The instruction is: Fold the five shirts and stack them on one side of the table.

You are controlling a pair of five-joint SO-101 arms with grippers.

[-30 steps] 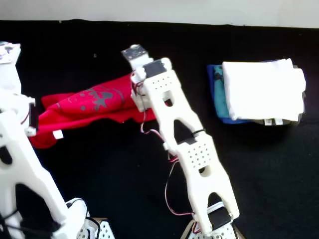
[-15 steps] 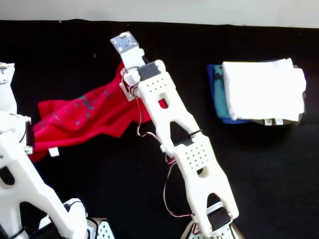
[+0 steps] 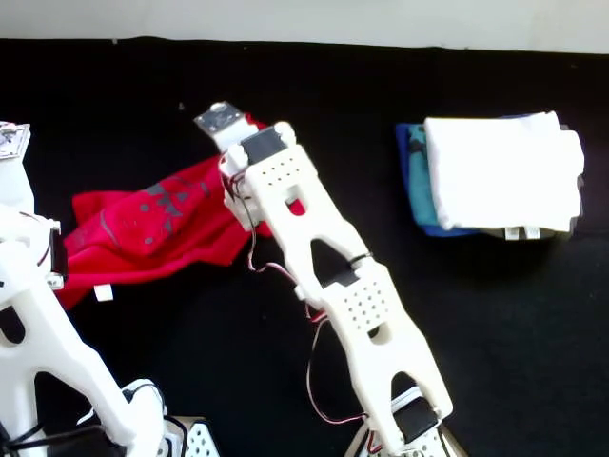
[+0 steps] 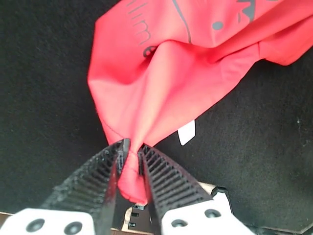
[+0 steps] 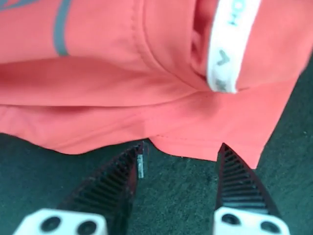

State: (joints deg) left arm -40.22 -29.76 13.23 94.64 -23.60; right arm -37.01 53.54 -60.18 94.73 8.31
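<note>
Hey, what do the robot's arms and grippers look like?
The left arm and right arm are white plastic with cut-out links; the right has dotted panels and thin red wires. The left gripper and right gripper have black ribbed jaws.

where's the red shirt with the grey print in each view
High view: crumpled red cloth shirt, left of centre on the black table.
Left wrist view: bunched in the left gripper.
Right wrist view: its hem just beyond the open right gripper.
Shared landmark: its grey print.
</note>
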